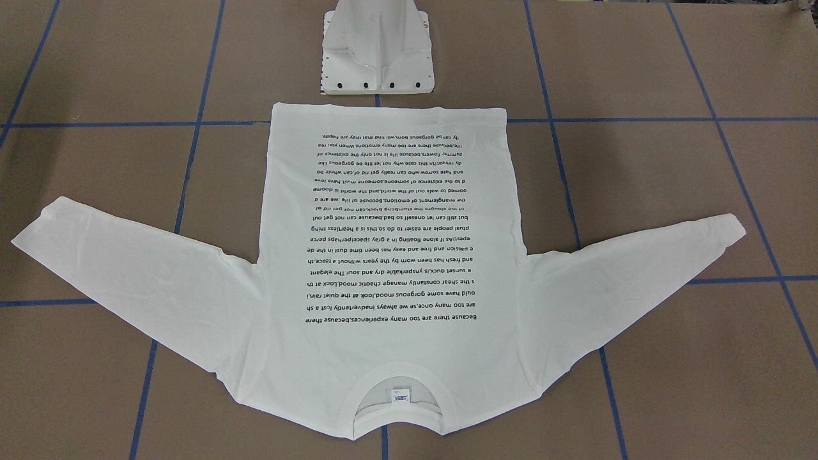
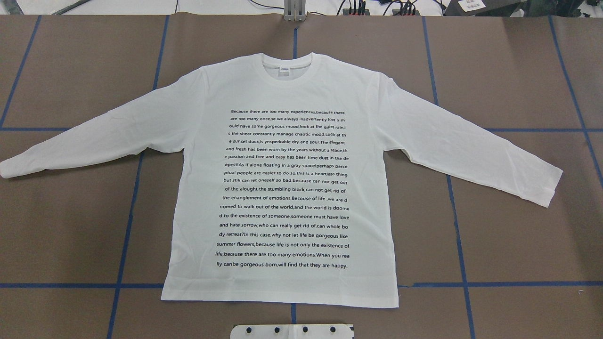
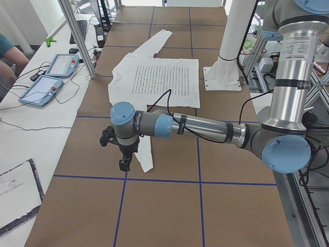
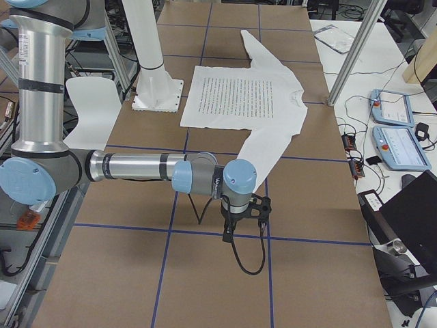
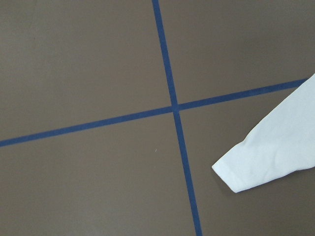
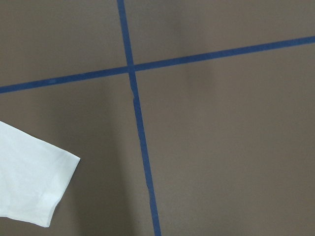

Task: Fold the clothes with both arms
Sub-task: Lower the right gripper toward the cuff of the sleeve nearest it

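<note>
White cotton long-sleeved T-shirt (image 2: 282,188) lies flat, print up, sleeves spread across the brown blue-taped table (image 2: 70,235). Only the side views catch the black left gripper (image 3: 124,164) and black right gripper (image 4: 228,236), each near a cuff; whether their jaws are open cannot be told.

White pedestal (image 1: 377,57) on blue-taped table (image 1: 96,383); seemingly two tablets (image 4: 391,107) beside
</note>
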Available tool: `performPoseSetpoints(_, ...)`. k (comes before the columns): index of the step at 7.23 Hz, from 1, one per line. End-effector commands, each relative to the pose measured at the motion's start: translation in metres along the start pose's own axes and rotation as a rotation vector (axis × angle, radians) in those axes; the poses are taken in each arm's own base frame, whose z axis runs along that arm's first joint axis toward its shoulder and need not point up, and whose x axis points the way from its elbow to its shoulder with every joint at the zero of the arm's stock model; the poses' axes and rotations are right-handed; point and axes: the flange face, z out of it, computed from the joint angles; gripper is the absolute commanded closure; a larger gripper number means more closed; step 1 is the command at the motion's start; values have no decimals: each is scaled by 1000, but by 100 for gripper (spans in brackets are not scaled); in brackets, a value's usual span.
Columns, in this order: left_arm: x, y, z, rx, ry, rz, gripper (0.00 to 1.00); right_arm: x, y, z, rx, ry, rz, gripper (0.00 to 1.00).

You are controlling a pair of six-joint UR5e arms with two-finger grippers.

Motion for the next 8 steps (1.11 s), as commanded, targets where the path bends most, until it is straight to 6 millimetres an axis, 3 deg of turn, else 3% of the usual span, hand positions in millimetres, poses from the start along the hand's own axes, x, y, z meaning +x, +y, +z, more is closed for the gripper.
performPoseSetpoints(1, 6, -13, -1, 41, 1, 49, 0, -27, -9, 10, -9, -20, -59, 0)
performPoseSetpoints(3, 14, -23, -7, 98, 13, 98, 0, -57, 6, 55, 33, -6, -151, 0)
performPoseSetpoints(5, 16, -24, -10, 112, 11, 121, 0, -96, 42, 108, 113, 13, -161, 0)
performPoseSetpoints(6, 15, -21, -7, 109, 15, 117, 0, -115, 57, 122, 123, -36, -155, 0)
performPoseSetpoints(7, 13, -19, -4, 113, 22, 115, 0, -138, 72, 155, 62, -27, -133, 0)
performPoseSetpoints(8, 14, -20, -5, 121, 26, 121, 0, -141, 75, 176, 63, -3, -165, 0)
